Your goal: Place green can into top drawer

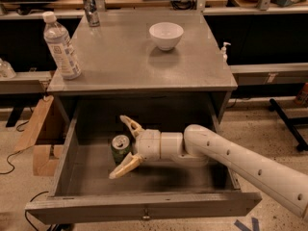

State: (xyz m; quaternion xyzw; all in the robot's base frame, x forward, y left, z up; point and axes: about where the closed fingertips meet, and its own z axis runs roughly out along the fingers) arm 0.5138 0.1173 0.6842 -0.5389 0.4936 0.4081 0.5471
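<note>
The green can (120,148) stands upright on the floor of the open top drawer (144,210), left of centre, its silver top showing. My gripper (124,147) is inside the drawer, reaching in from the right. Its two cream fingers (131,125) are spread wide on either side of the can and do not press on it. The drawer is pulled fully out of the grey cabinet, and its front panel with a small knob faces the camera.
On the cabinet top (125,57) stand a clear water bottle (61,45) at the left, a white bowl (166,35) at the back centre and a slim silver can (90,8) at the back left. A cardboard box (41,136) sits on the floor at the left.
</note>
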